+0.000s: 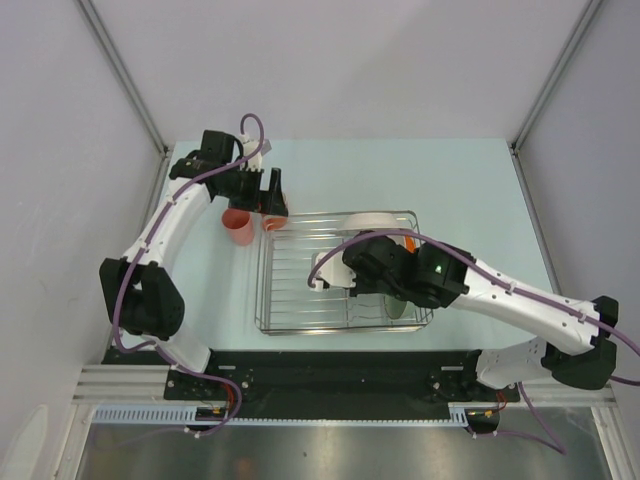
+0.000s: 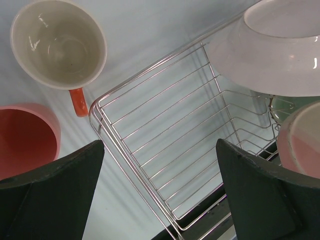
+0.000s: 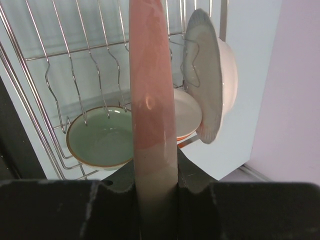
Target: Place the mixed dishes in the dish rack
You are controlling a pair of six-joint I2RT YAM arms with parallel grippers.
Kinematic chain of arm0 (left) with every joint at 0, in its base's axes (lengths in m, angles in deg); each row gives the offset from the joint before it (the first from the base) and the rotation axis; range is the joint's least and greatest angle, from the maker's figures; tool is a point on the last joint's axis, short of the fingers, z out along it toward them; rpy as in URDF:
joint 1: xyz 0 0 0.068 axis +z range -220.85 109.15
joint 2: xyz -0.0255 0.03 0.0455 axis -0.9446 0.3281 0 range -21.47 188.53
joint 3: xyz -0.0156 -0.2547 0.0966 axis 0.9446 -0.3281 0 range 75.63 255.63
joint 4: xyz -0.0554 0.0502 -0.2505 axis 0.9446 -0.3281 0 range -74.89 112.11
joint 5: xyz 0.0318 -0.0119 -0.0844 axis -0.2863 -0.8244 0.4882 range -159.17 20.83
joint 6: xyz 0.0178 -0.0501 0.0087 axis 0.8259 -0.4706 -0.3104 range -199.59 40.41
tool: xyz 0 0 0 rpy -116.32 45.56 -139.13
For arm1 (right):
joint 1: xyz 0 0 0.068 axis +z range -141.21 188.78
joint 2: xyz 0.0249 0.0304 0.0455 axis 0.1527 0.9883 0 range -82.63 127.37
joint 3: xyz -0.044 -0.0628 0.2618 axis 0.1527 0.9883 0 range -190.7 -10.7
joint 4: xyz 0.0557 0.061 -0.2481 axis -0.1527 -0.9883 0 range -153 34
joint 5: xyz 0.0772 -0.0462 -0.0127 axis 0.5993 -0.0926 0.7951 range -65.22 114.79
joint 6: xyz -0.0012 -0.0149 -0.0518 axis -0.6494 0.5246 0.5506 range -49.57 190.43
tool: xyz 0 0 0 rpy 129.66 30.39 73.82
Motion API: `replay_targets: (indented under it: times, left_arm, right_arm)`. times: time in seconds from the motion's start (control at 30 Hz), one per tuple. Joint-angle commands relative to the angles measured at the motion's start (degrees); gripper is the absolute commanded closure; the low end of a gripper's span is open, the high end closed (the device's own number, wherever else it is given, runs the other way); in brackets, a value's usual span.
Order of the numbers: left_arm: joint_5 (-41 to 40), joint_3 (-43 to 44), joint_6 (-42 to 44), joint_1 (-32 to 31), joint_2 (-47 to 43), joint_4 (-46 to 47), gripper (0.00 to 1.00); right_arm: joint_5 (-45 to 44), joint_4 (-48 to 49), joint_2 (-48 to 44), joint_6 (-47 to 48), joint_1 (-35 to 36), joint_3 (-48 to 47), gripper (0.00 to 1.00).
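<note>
Two grippers. Right gripper [image 3: 156,172]: clamped on pink-and-cream plate [image 3: 150,85], edge-up over the dish rack [image 1: 290,290]. Left gripper [image 2: 160,187]: spread wide, empty, above the rack's far-left corner; orange mug [image 2: 57,42], pink tumbler [image 2: 25,135] just outside it.

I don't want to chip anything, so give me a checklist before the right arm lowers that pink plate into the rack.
1. Right gripper shut on the pink-and-cream plate's rim: ok.
2. Plate edge-on above the dish rack: ok.
3. Rack free under the plate: cannot tell, the plate hides it.
4. Pale green bowl to one side, white shallow plate to the other: ok.
5. Left gripper open, apart from the plate: ok.
6. Orange mug and pink tumbler loaded: not ok, both outside the rack.
</note>
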Motion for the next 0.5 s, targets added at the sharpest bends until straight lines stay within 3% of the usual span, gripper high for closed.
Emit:
replay_targets:
  times: [0.0,0.47]
  left_arm:
    - [0.0,-0.14,1.07,-0.33,-2.46,1.83,0.0]
    - [0.27,-1.1,1.6,-0.24,-2.28,2.36,0.0]
  right_arm:
    - [-0.77,4.59,0.23,1.59,-0.77,-0.65,1.0]
    - [4.41,9.59,1.28,0.79,-4.9,3.39,1.0]
